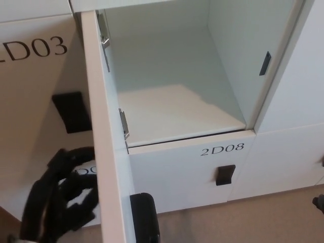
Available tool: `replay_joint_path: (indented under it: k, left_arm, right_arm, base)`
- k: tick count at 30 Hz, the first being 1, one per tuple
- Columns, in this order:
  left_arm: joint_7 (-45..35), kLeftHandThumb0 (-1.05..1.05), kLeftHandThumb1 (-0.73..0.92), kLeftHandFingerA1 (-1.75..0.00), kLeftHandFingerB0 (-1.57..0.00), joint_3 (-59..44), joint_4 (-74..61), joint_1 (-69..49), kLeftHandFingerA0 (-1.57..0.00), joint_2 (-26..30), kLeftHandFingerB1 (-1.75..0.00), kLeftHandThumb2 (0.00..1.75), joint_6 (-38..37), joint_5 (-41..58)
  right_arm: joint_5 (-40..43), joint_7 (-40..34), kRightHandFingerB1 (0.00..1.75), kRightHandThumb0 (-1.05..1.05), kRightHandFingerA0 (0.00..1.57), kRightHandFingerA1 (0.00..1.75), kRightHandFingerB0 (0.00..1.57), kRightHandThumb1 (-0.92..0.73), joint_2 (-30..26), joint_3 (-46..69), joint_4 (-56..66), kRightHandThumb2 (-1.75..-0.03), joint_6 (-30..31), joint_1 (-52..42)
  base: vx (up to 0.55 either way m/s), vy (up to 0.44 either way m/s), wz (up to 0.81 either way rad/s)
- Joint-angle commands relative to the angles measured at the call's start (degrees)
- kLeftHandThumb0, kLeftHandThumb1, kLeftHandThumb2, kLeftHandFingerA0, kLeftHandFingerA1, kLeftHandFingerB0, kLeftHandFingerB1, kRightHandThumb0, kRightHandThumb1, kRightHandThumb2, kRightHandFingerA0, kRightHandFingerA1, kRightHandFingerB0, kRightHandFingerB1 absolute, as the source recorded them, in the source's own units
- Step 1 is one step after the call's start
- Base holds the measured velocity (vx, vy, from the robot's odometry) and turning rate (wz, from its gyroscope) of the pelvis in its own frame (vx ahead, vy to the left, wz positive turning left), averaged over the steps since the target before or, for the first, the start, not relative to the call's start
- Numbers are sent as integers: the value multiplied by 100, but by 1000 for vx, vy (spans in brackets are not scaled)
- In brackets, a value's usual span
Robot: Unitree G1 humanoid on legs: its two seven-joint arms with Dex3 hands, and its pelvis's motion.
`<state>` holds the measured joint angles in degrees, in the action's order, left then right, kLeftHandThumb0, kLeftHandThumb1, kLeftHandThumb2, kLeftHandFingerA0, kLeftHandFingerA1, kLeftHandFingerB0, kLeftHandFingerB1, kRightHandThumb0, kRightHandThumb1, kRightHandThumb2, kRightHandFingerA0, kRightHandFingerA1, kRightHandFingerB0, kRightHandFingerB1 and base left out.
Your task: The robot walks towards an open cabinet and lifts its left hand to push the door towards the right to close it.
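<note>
The door [104,131] of the cabinet [177,101] is white and stands wide open, seen almost edge-on; its long axis runs from the top of the picture down toward the camera, with a black handle [144,218] at its lower end. Two metal hinges [123,124] join it to the empty compartment. The left hand [61,200], fingers curled and holding nothing, is just left of the door. Below the compartment sits a drawer marked 2D08 [223,150]

The left hand [61,197] is raised at lower left, its black fingers [55,167] curled. Nothing is held. Only a dark tip of the right hand [319,202] is seen.
</note>
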<state>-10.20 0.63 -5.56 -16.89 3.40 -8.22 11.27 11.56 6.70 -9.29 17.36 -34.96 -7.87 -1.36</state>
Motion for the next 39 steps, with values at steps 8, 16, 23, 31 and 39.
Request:
replay_joint_path:
  k: [8, 16, 23, 31, 39]
  left_arm:
    - [-13, -52, 54, -103, -49, 1831, -1842, 847, -66, -162, -91, 93, 1200, -889]
    - [188, -42, 65, -111, -62, 2290, -758, 2294, -70, -703, -96, 59, 1577, -1149]
    - [425, -70, 41, -89, -71, 2312, 1285, 4304, -84, -1275, -82, 96, 1642, -1573]
    - [721, -36, 61, -44, -47, 1736, 3711, 6587, -59, -918, -38, 58, 2211, -1707]
    - [942, -35, 64, -95, -37, 1012, 5632, 7687, -58, 197, -36, 59, 2088, -1358]
  right_arm:
    - [-20, 11, 37, -15, 75, 59, 38, -56, -130, -66, 524, -56, 537, -339]
    - [-118, -13, 36, -18, 77, 55, 37, -55, -123, -183, 667, -56, 624, -317]
    - [-101, -25, 36, -18, 73, 57, 36, -55, -62, -243, 817, -56, 721, -244]
    - [-224, -59, 37, -19, 70, 53, 36, -57, 100, -475, 941, -56, 569, -265]
    - [-233, 12, 36, -22, 70, 52, 35, -57, 14, -532, 1129, -56, 580, -424]
  base:
    - [0, 0, 2]
    - [0, 0, 0]
    - [0, 0, 0]
    - [0, 0, 0]
    - [0, 0, 0]
